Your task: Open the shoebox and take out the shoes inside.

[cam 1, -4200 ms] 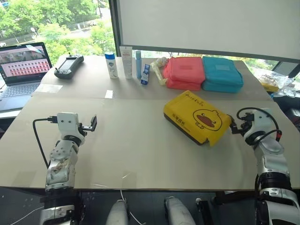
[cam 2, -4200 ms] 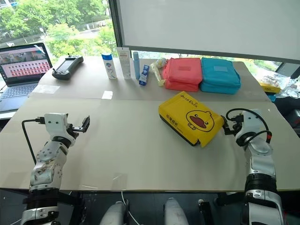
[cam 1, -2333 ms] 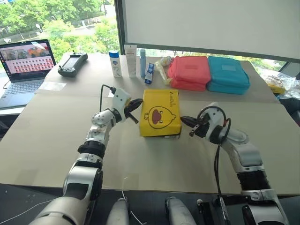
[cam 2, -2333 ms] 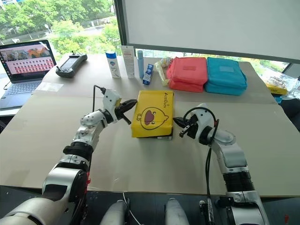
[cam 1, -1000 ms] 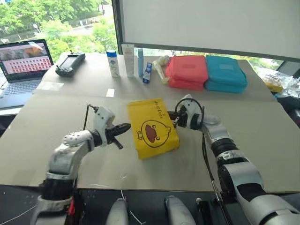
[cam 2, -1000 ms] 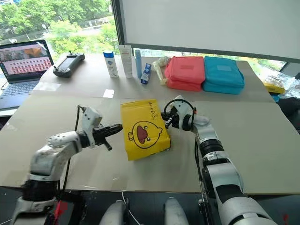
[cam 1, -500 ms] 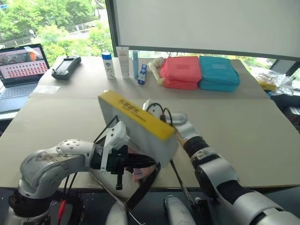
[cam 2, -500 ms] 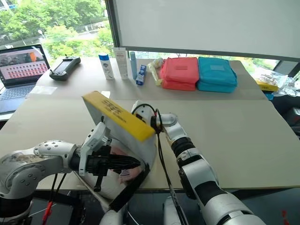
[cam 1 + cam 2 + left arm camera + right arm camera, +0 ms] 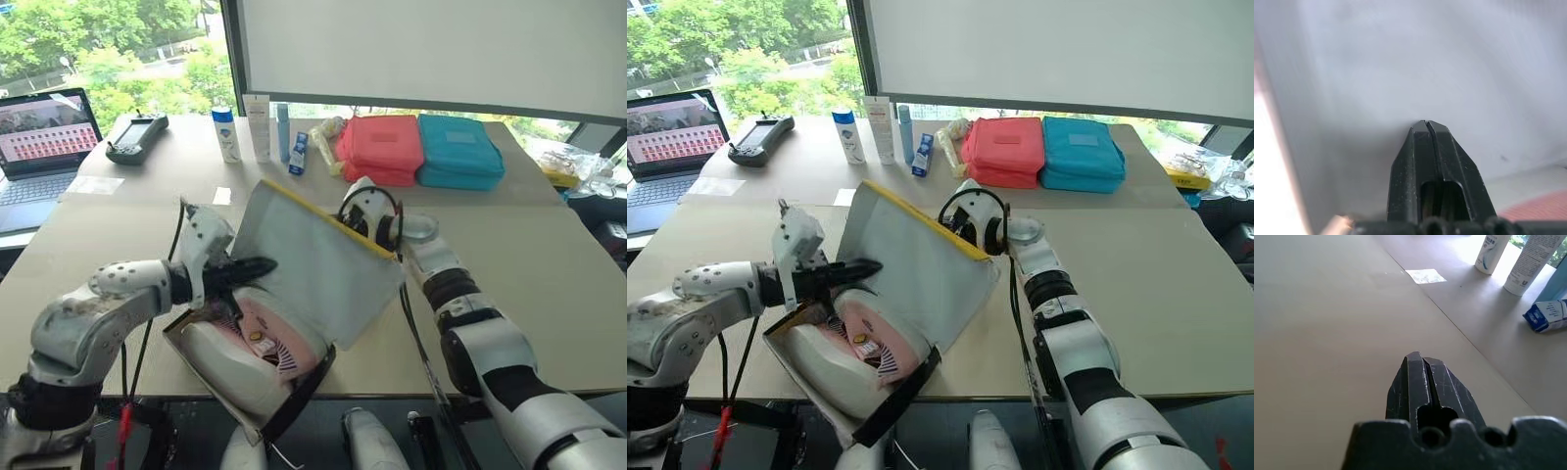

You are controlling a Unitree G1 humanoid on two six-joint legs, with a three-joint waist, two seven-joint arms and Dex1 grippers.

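The shoebox [image 9: 299,392] sits at the table's front edge, tilted, with its black side toward me. Its yellow-edged lid [image 9: 323,284] stands raised, white inside facing me. Pink shoes [image 9: 260,338] with white soles lie inside the box. My left gripper [image 9: 263,264] is shut with nothing in it, its tips resting against the lid's white inside [image 9: 1449,73]. My right hand [image 9: 367,211] is at the lid's top edge, behind it. In the right wrist view the right gripper [image 9: 1418,356] is shut and empty, over bare table.
A pink pouch [image 9: 382,147] and a teal pouch [image 9: 460,149] lie at the back, with bottles and tubes [image 9: 260,127] to their left. A laptop [image 9: 44,132] and a controller [image 9: 132,137] are at the far left. The table's right half is bare.
A second ago the box was tilted and partly open between both grippers. Now the lid stands open, the left gripper is inside against it, and the pink shoes show. Both hands have risen.
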